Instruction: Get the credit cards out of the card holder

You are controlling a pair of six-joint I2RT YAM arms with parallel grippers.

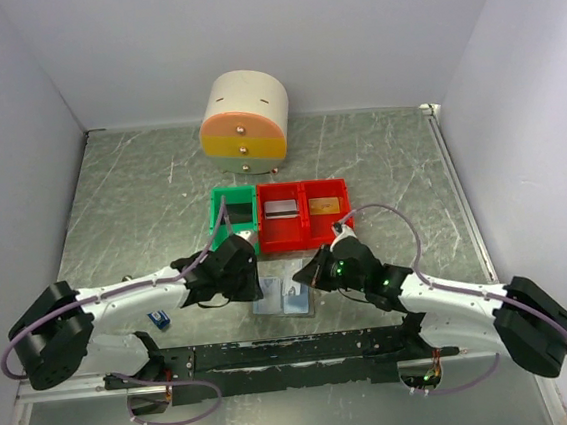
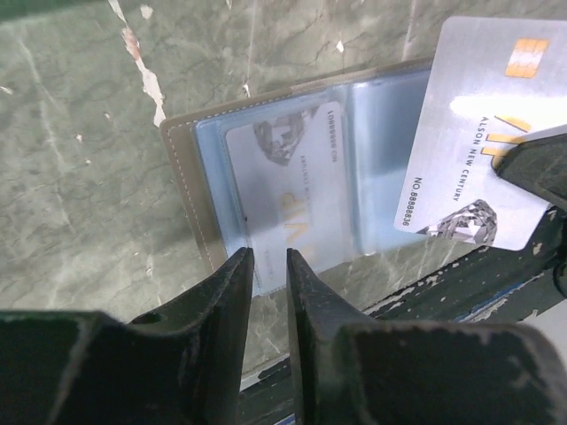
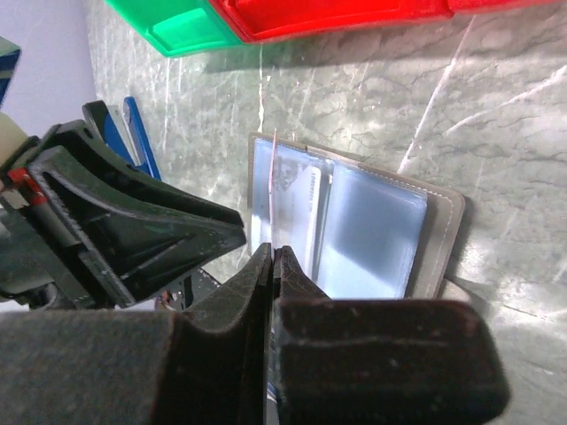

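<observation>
With the right tool [image 3: 272, 257] clamped on a silvery card [image 2: 478, 133], held on edge above the card holder [image 2: 190, 177] and seemingly clear of its pocket, lift straight up and away. Avoid any twist that lets the thin plastic slip. Note the holder lying open on the desk [image 1: 132, 207], near the front edge, between both arms. Set the card down probably toward the red bins [image 1: 303, 211] just beyond. Use the left tool [image 2: 266, 266], fingers narrowly apart with nothing between them, at the holder's near edge to steady it; cannot tell whether touching. Mind the second card [image 2: 283, 186] in the other pocket, likely next to come out.
</observation>
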